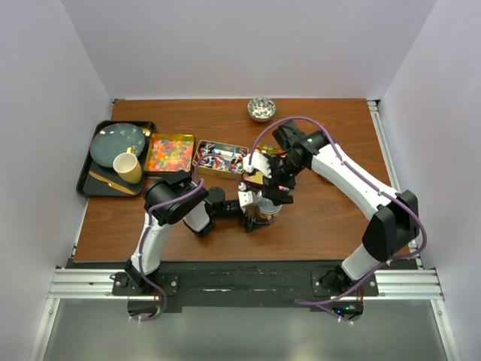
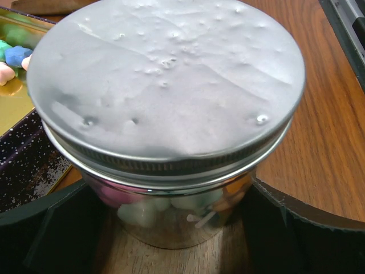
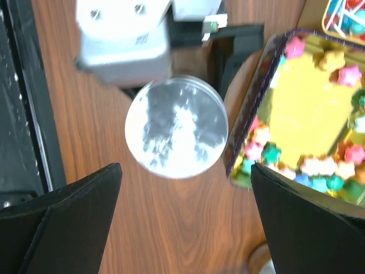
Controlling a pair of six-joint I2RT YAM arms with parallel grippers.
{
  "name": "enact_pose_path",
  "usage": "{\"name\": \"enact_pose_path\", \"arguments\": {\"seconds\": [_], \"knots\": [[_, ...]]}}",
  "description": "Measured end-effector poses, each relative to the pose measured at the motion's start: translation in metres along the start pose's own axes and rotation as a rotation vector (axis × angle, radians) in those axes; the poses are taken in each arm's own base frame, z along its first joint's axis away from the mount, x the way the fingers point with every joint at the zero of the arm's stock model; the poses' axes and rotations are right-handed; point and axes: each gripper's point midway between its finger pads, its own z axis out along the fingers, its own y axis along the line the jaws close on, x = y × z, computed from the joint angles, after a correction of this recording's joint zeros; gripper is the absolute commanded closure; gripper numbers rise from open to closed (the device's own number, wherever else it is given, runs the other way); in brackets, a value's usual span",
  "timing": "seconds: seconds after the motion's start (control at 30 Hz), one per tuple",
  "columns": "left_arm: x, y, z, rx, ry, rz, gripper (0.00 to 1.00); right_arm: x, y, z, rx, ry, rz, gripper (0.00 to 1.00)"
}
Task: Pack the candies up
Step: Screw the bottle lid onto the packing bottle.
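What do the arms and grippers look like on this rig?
Both the left arm and right arm have white links, black joints and a purple cable along them. The left gripper and right gripper have broad matte black fingers; the left gripper's body is white.

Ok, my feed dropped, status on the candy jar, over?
Left gripper shut on jar. Right gripper open above lid. Candies inside, lid on. Candy tin close beside jar.
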Motion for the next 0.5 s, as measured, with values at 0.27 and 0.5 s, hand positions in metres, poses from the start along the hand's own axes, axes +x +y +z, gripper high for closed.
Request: {"name": "enact_pose_path", "arguments": {"seconds": [0.27,0.5], "knots": [[0.000,0.000,0.000,0.000,0.000,0.000,1.00,0.004,-0.004,0.042,-0.095,0.026,0.035,0.01],[0.000,0.000,0.000,0.001,0.000,0.000,1.00,0.000,-0.003,0.045,-0.111,0.006,0.039,0.01]]}}
